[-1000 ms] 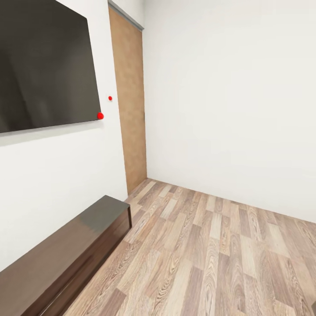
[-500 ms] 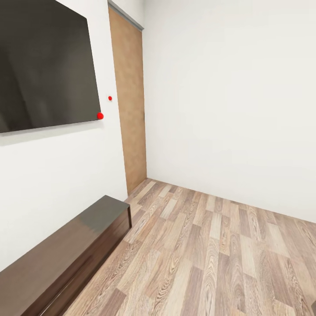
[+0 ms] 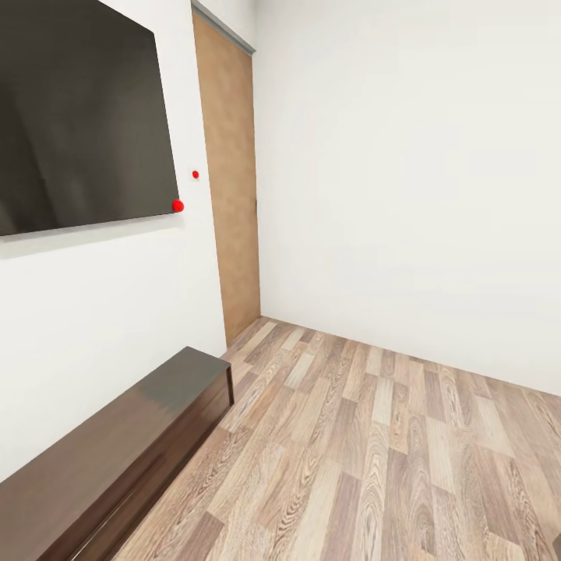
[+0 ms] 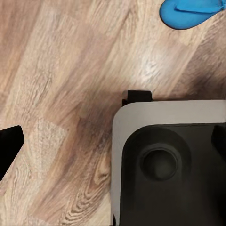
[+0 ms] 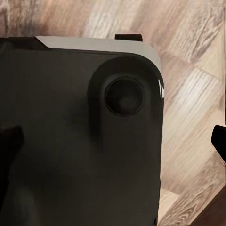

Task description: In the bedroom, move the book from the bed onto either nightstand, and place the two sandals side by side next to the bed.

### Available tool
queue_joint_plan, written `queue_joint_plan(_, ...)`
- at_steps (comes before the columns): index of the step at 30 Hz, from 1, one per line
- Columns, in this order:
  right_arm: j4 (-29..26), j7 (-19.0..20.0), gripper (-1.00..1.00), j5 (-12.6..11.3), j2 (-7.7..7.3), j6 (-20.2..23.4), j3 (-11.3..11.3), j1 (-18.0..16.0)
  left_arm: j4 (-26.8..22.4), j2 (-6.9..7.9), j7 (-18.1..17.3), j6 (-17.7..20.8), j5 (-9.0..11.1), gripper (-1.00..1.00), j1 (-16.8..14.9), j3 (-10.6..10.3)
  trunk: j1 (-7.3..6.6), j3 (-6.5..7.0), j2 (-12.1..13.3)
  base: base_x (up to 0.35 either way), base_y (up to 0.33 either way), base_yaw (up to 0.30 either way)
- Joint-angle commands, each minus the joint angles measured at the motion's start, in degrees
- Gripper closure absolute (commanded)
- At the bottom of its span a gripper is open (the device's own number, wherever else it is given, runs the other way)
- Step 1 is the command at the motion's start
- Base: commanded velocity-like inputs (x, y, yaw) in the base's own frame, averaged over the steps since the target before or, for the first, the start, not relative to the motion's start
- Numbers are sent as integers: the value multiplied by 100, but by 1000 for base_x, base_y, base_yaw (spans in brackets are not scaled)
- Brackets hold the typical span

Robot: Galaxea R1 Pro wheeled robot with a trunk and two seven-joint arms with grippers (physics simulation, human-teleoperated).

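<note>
Where the head camera points, a wood-plank floor meets plain white walls in a room corner. A large dark wall screen hangs at the left above a long low dark-brown bench; a tan door stands in the corner beyond it. Left wrist view: same plank floor, the robot's grey-and-black base below the camera, and part of one blue sandal lying flat on the floor near the base, apart from it. Left gripper: dark fingertips at opposite frame edges, spread wide, holding nothing. Right gripper: fingertips likewise spread over the base, empty.
</note>
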Motion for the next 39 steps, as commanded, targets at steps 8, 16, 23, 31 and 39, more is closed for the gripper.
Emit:
queue_joint_plan(8,-531,-168,-100,-295,-239,-33,-157,-5,-288,69,24,4,12,-100,-53,226,0,-6,-3,0,0,0)
queue_joint_plan(16,-1317,-357,-100,-1293,-311,3,-338,-12,-354,43,76,351,1,-100,-487,375,0,-6,-3,0,0,0)
queue_joint_plan(23,-2088,-342,-100,-2125,-321,133,-368,-47,-368,29,78,1114,-14,-100,-1157,400,0,-6,-3,0,0,0)
queue_joint_plan(31,-3258,-239,-100,-3154,-298,293,-373,-61,-375,-55,36,1927,-54,-100,-1993,315,0,-6,-3,0,0,0)
queue_joint_plan(39,-4104,274,-100,-4085,-91,712,-325,-78,-362,-305,-31,3033,-53,-100,-2997,-609,0,-6,-3,0,0,0)
